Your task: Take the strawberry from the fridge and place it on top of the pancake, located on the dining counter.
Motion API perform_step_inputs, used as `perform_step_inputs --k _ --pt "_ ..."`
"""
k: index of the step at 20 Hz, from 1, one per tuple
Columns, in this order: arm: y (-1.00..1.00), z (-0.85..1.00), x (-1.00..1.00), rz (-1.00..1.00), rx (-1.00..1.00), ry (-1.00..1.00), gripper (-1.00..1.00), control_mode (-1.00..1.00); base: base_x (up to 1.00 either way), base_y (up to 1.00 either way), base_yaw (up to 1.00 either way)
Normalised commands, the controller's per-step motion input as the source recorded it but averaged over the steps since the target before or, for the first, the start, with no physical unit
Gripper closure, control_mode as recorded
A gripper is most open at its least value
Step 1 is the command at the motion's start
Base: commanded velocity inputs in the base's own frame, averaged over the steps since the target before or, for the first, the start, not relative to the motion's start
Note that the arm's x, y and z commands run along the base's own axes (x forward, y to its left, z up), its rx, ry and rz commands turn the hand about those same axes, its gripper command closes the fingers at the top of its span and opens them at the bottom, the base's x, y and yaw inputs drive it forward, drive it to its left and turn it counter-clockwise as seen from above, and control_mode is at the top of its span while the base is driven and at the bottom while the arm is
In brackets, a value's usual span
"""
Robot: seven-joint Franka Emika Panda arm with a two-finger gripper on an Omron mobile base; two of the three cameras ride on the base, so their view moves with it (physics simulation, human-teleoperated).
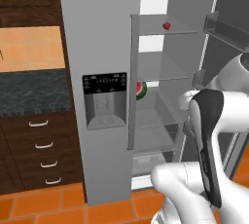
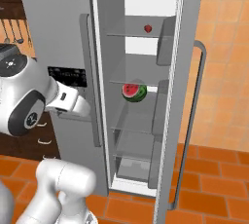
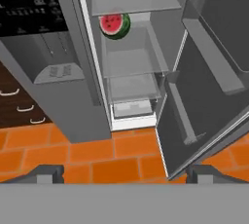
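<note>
facing the fridge with its right-hand door swung wide, the arm sits low and back from the opening. the gripper stands spread to its full width with nothing between its tips; in the hand view the two dark tips rise far apart at the bottom edge, over orange floor tiles.

the strawberry rests on the top glass shelf of the open compartment, toward the right end of that shelf. same berry in the left base view, a small red dot near the shelf's front.

key relation: the strawberry lies well above and ahead of the gripper. the hand camera looks down at the lower shelves and floor, so by that view the hand is aimed too low; the berry sits above what it takes in. judged need: a lift of the hand and a reach forward into the compartment, at top-shelf height.

watermelon slice sits two shelves below the berry, toward the back of its shelf, also seen in the hand view. it is the nearer red thing and not the target.

strawberry's pointing and long axis: too small to tell. it reads as a roundish blob, perhaps slightly taller than wide, suggesting upright, but this is a guess.

open door flanks the reach on the right.
</note>
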Motion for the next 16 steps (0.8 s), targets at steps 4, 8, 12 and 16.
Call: perform_step_inputs --k 4,8,12,16 --pt "0.05 -0.25 -0.08 0.02 -0.07 -0.28 -1.0 -1.0 0.0 0.0 0.0" --pt "0.0 0.0 0.08 0.0 0.0 -0.01 -1.0 1.0 0.45 -0.06 0.0" --pt "0.0 0.0 0.0 0.0 0.0 0.0 -1.0 1.0 0.88 -0.31 0.0" --pt "0.0 0.0 0.0 0.0 0.0 0.0 -1.0 1.0 0.76 -0.49 0.0"
